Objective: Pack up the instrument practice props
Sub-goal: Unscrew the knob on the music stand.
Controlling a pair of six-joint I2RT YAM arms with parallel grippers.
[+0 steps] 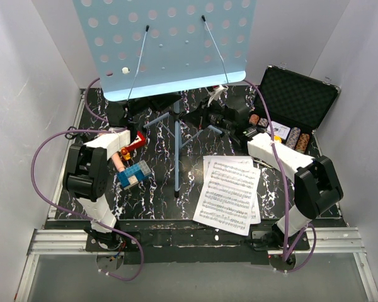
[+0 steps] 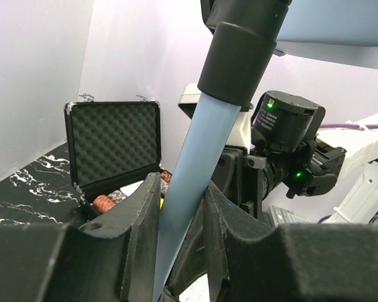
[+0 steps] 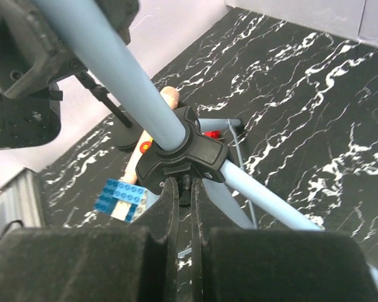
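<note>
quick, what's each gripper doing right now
left gripper: closed on the music stand pole
right gripper: closed, right at the stand's black hub; can't tell if it's pinching anything

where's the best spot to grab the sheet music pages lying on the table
Take the sheet-music pages by their near corner, coming in low from the robot's side. They lie flat and fanned, so a pinch from above has nothing to close on; that corner seems to pass the marbled table edge, leaving room underneath.
</note>
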